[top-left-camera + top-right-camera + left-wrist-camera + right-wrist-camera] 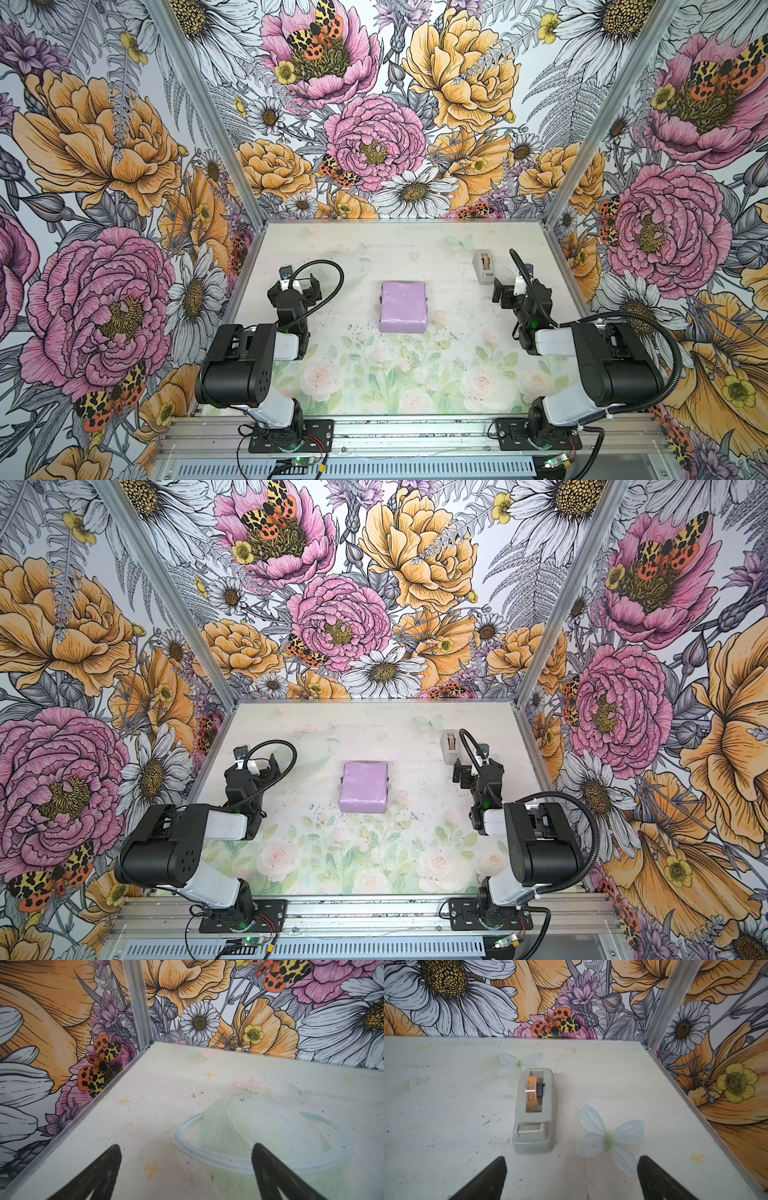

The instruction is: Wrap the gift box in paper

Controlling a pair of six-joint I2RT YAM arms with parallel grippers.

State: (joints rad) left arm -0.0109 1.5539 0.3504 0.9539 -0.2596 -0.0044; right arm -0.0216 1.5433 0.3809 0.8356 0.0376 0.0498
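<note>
The paper, glossy lilac side out, is folded tightly round a squarish block in the middle of the table in both top views. The gift box itself is hidden under it. My left gripper hovers to the left of the parcel, well apart from it, open and empty. In the left wrist view my left gripper shows only bare table between its fingers. My right gripper stands to the right of the parcel, open and empty. In the right wrist view my right gripper points at the table just short of the dispenser.
A grey tape dispenser with an orange roll stands at the back right, just beyond the right gripper. The pale floral table is walled by flowered panels at the back and on both sides. Both arm bases sit at the front edge.
</note>
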